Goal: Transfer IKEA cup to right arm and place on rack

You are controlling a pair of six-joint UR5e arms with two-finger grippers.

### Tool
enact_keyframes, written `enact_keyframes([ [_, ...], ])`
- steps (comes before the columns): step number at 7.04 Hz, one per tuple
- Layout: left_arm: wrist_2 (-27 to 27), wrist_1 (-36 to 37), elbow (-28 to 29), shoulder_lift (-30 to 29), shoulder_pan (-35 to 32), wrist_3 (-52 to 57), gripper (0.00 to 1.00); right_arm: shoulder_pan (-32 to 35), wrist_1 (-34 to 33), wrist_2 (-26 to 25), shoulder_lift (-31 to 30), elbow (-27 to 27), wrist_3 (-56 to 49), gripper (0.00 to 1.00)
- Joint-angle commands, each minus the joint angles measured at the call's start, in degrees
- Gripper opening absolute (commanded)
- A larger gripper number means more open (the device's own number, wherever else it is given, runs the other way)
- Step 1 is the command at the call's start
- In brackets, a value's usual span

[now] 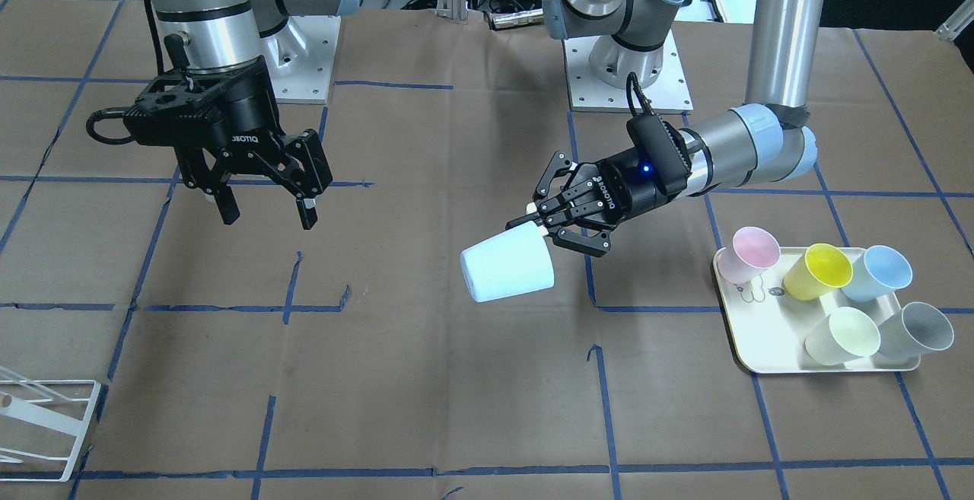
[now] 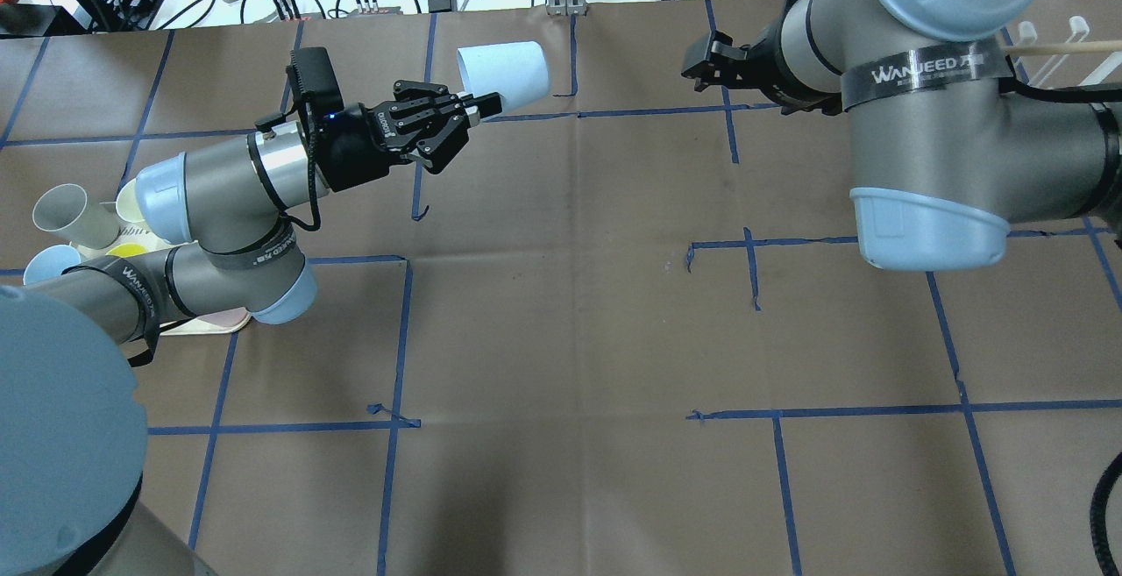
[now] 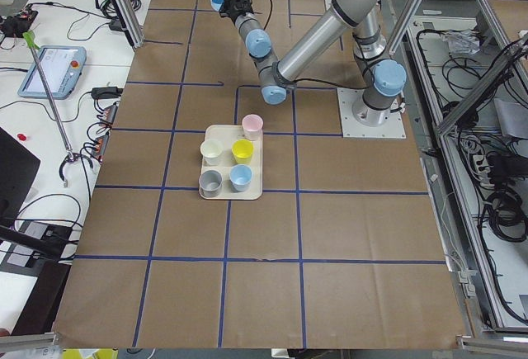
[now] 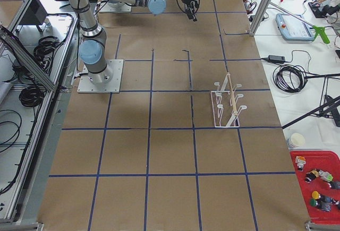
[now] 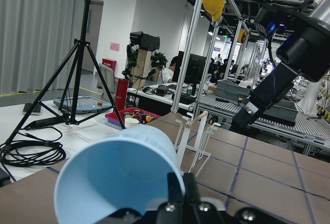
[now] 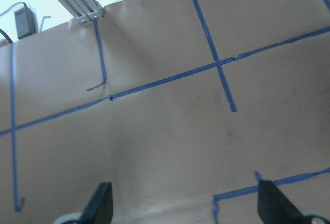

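Observation:
My left gripper is shut on the rim of a pale blue cup and holds it on its side above the table's middle, base pointing away from the wrist. The cup also shows in the overhead view and fills the lower left wrist view. My right gripper is open and empty, hanging above the table well apart from the cup; the right wrist view shows only brown paper between its fingertips. The white wire rack stands at the table's edge on the right arm's side, also in the exterior right view.
A cream tray on the left arm's side holds several cups: pink, yellow, blue, pale green and grey. Brown paper with blue tape lines covers the table.

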Motion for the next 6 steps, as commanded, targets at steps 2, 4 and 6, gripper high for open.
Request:
enact_keyframes([
  [2, 5.71, 0.81, 0.04, -0.37, -4.24, -0.93, 0.00, 0.08, -19.05, 11.27, 0.93, 4.59, 25.26, 0.99],
  [4, 3.87, 0.99, -0.05, -0.28, -4.15, -0.85, 0.00, 0.08, -29.63, 15.38, 4.00, 5.21, 33.61, 0.99],
  [6, 3.34, 1.08, -0.14, -0.28, -4.15, -0.93, 0.00, 0.08, -47.49, 15.49, 8.99, 9.23, 51.48, 0.99],
])
